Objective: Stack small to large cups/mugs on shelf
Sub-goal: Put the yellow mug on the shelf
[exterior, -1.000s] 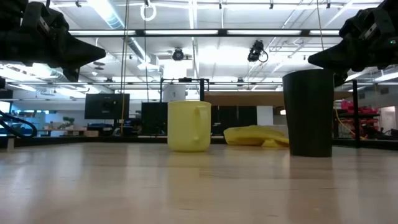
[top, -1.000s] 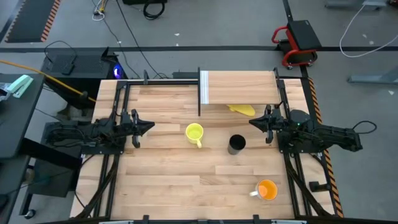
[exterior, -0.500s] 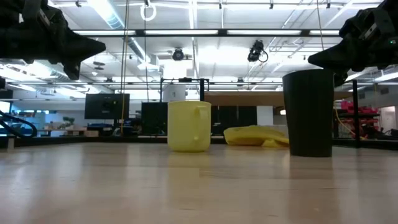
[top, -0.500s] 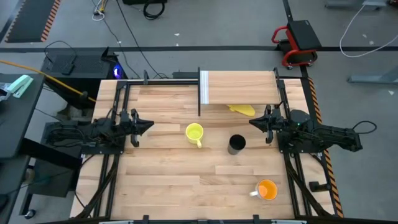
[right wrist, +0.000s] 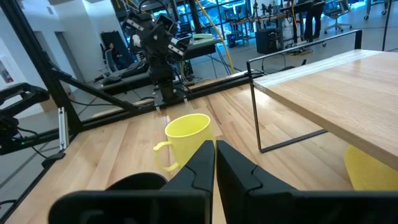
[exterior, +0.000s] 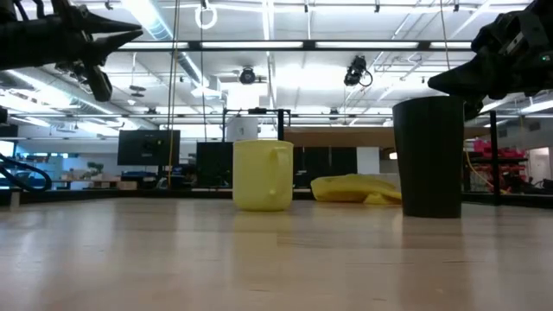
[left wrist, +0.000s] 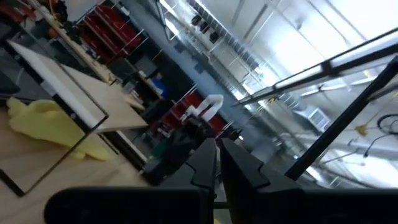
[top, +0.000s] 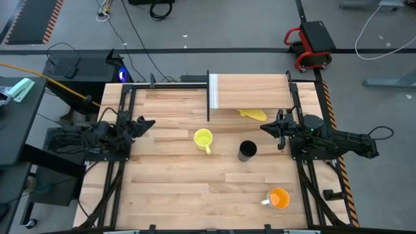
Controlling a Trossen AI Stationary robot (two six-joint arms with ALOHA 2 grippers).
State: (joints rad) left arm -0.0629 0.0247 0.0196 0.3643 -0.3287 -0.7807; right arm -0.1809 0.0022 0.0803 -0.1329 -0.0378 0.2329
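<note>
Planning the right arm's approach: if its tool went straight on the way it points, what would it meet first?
Probably the left arm opposite: the right tool, fingers together, points at it across the table. It is held higher than the yellow mug's rim, so it should pass above that.

On the worktop (top: pixel 175 188), the handled mug (top: pixel 203 139) stood left of the handleless cup (top: pixel 247 151); another mug (top: pixel 279 198) sat near right, the shelf (top: pixel 250 91) far, a lump (top: pixel 253 114) beneath it.

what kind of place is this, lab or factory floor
Most likely a robotics lab or open workshop. The table sits on a grey floor strewn with cables, other robot rigs stand behind it, and long ceiling lights run over desks with monitors.
</note>
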